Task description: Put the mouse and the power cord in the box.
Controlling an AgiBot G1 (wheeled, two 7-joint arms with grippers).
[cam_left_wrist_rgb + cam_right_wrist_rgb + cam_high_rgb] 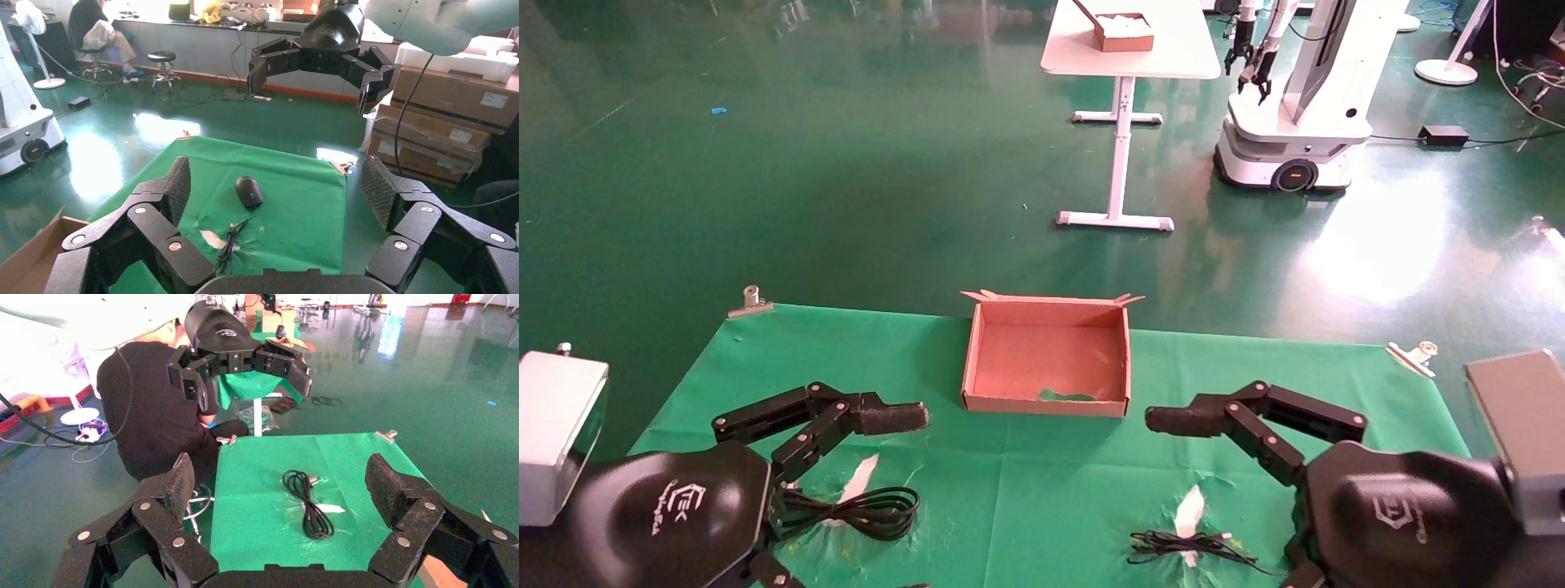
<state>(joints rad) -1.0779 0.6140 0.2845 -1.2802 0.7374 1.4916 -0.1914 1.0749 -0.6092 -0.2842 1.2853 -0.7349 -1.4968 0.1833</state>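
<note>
The brown cardboard box point(1046, 400) stands at the far middle of the green cloth, with nothing in it. The thick coiled power cord point(866, 512) point(309, 505) lies on the near left, beside and below my left arm. My left gripper point(278, 190) is open, pointing across the table, its far finger point(891, 418) left of the box. The black mouse point(249, 191) lies on the near right; in the head view only its thin cable point(1189, 547) shows, the body hidden under my right arm. My right gripper point(283, 487) is open, its far finger point(1177, 420) right of the box.
Metal clips point(752, 298) point(1414, 355) pin the cloth's far corners. White tears point(858, 478) point(1189, 510) mark the cloth near each cable. Beyond the table are a white table with a small brown box point(1124, 33) and another robot point(1287, 122). A person in black point(153, 416) sits beside the table.
</note>
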